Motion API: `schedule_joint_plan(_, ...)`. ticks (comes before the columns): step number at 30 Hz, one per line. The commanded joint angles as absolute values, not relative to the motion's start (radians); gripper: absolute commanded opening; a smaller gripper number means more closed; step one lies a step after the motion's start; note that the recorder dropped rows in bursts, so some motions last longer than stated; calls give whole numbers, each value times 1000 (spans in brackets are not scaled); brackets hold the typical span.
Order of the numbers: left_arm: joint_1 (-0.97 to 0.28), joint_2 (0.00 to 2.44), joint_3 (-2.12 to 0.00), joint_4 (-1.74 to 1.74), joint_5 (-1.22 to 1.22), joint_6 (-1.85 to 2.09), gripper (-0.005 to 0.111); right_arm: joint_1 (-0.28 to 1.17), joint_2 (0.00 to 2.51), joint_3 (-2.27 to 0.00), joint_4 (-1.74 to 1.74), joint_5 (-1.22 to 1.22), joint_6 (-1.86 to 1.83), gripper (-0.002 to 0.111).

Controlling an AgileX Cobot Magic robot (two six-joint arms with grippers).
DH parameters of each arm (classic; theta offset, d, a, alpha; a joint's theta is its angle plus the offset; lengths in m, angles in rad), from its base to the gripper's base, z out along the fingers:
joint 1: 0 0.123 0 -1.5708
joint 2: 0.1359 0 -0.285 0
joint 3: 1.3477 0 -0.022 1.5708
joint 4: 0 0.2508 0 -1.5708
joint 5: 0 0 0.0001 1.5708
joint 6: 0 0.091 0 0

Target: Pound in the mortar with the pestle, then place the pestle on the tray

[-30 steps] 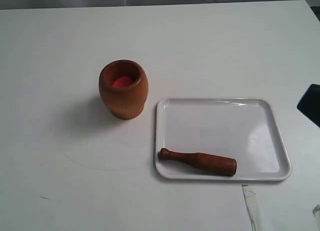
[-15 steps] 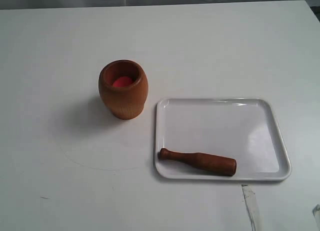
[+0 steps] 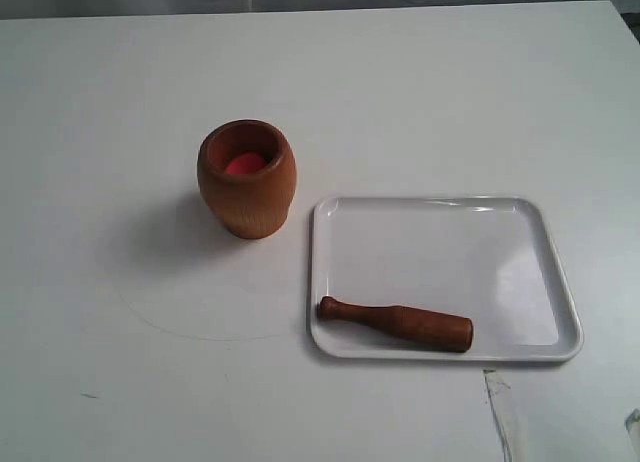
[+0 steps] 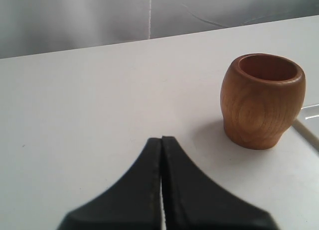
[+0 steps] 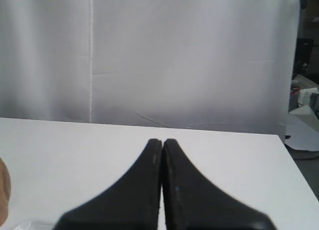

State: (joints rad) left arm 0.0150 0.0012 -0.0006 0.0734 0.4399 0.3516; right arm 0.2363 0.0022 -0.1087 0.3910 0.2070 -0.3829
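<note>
The wooden mortar [image 3: 247, 179] stands upright on the white table, with something red-pink inside. Just right of it lies the white tray [image 3: 520, 282]. The dark pestle [image 3: 397, 322] rests flat along the tray's near edge, thin handle pointing left. Neither gripper appears in the exterior view. In the left wrist view my left gripper [image 4: 161, 139] is shut and empty, with the mortar [image 4: 262, 100] a short way off. My right gripper [image 5: 162, 141] is shut and empty too, over bare table; a sliver of the mortar [image 5: 4, 190] shows at that view's edge.
A strip of tape [image 3: 503, 410] lies on the table near the front right. A white curtain [image 5: 174, 56] hangs behind the table's far edge. Clutter [image 5: 305, 90] sits beyond the table's right end.
A dark part of the right arm, seen at the right edge a second ago, has left the exterior view. Mortar, pestle and tray have not moved.
</note>
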Motion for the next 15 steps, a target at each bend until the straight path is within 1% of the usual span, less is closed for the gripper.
schedule_joint_plan(1,7,0,0,66,437,343,0,211,0,-103,383,240,-392,0)
schedule_joint_plan(6,7,0,0,66,437,343,0,211,0,-102,433,240,-392,0)
schedule_joint_plan(9,7,0,0,66,437,343,0,211,0,-67,443,193,-392,0)
schedule_joint_plan(11,7,0,0,66,437,343,0,211,0,-29,385,154,-370,0)
schedule_joint_plan(15,7,0,0,66,437,343,0,211,0,0,133,126,-112,0)
